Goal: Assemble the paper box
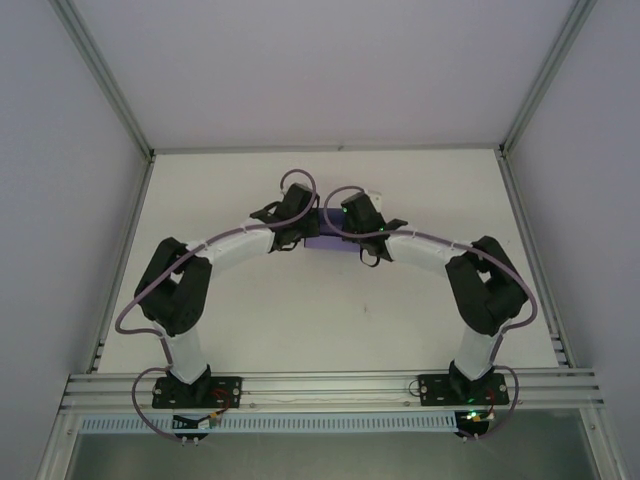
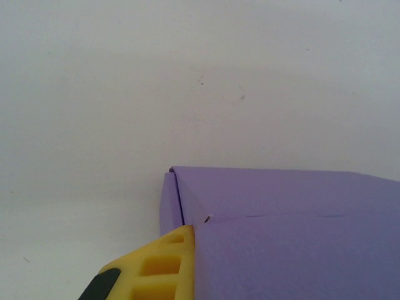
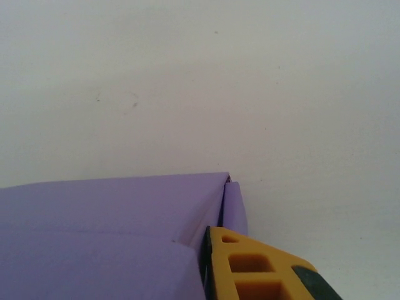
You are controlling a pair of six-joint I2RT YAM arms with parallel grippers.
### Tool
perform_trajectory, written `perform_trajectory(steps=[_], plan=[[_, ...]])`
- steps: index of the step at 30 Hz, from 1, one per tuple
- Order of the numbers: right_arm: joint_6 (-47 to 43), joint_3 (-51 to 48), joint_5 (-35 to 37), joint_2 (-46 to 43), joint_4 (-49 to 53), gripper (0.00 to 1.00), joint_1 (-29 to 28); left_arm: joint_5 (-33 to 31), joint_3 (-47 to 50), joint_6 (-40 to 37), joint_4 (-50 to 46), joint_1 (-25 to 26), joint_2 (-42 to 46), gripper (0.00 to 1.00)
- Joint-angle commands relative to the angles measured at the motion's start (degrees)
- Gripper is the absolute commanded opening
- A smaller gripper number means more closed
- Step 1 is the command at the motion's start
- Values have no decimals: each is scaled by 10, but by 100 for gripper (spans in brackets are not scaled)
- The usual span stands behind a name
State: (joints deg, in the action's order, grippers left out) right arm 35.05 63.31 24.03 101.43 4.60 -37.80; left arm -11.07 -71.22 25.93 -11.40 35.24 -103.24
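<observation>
Above the white table point(image 1: 300, 320), both grippers hold the paper box point(image 1: 330, 243), its inside hidden.

The paper box point(image 2: 294, 237) is held up over the white table point(image 2: 112, 87), which spreads bare above and to the left of it. The box's lavender top carries a faint crease running across from its left end, where a narrow side flap stands folded with a thin dark gap behind it. One yellow finger point(image 2: 164, 265), black at its lower edge, presses against the box's left end, below that flap.
</observation>
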Motion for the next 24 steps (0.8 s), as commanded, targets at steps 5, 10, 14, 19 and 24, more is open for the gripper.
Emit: perform_trajectory(steps=[5,10,14,19,24], plan=[[-21,-72,2,-20,-79,13,-24,39,45,6,-38,23,28,18],[-22,-89,21,-24,-78,13,-32,31,39,-1,-54,25,62,32],[-22,-100,25,-26,-77,13,-37,21,27,-6,-95,25,101,57],[-28,-113,35,-27,-90,13,-41,6,17,-8,-135,24,153,100],[-45,-128,39,-22,-120,15,-49,-1,-25,13,-169,-5,151,100]])
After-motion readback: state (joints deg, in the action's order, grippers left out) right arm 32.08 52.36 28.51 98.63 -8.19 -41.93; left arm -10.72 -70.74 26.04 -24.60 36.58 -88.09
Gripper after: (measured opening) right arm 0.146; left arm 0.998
